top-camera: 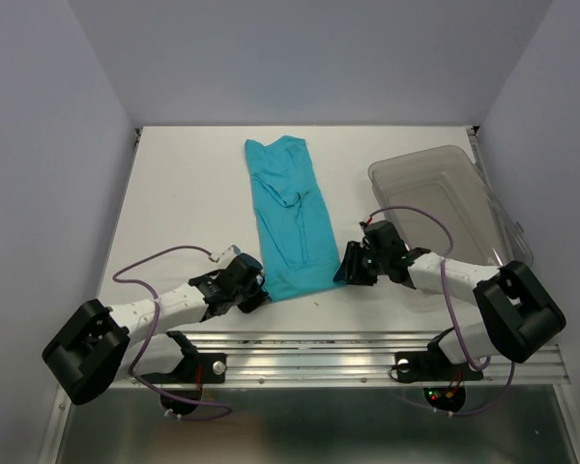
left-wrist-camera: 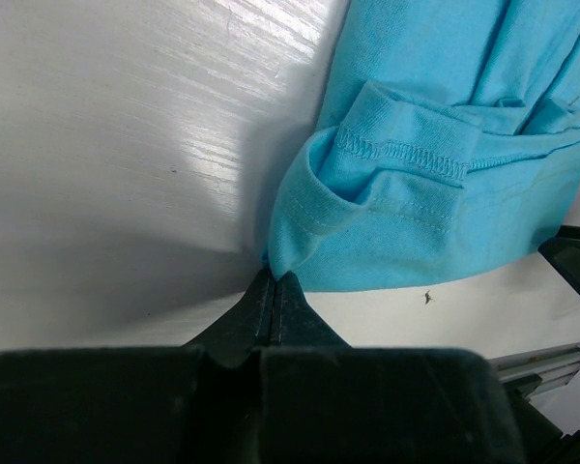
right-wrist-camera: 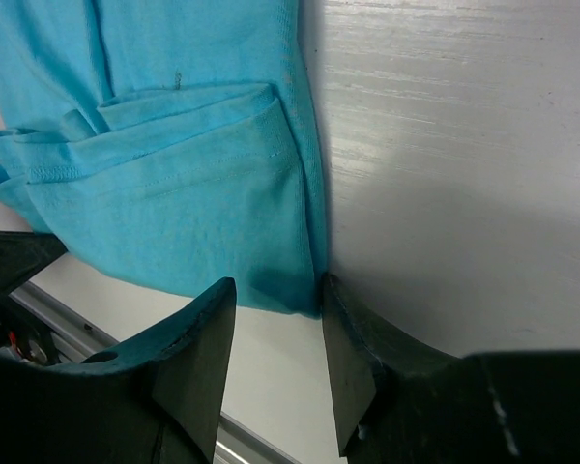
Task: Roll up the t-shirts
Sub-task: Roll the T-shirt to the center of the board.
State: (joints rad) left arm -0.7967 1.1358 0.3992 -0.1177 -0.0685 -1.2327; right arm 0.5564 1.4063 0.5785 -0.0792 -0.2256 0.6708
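While the shirt (top-camera: 288,217) lies folded lengthwise on the bench (top-camera: 174,193) seen from above, the left end effector (left-wrist-camera: 275,282) is clamped on one near corner of this likely soft, limp cloth, and the right end effector (right-wrist-camera: 278,314) gapes around the other.

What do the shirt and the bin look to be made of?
T-shirt: thin, soft knit cloth, probably cotton jersey, matte; it drapes in limp folds and has stitched hems. Bin: clear grey-tinted plastic, glossy; its walls are see-through and hold their shape.
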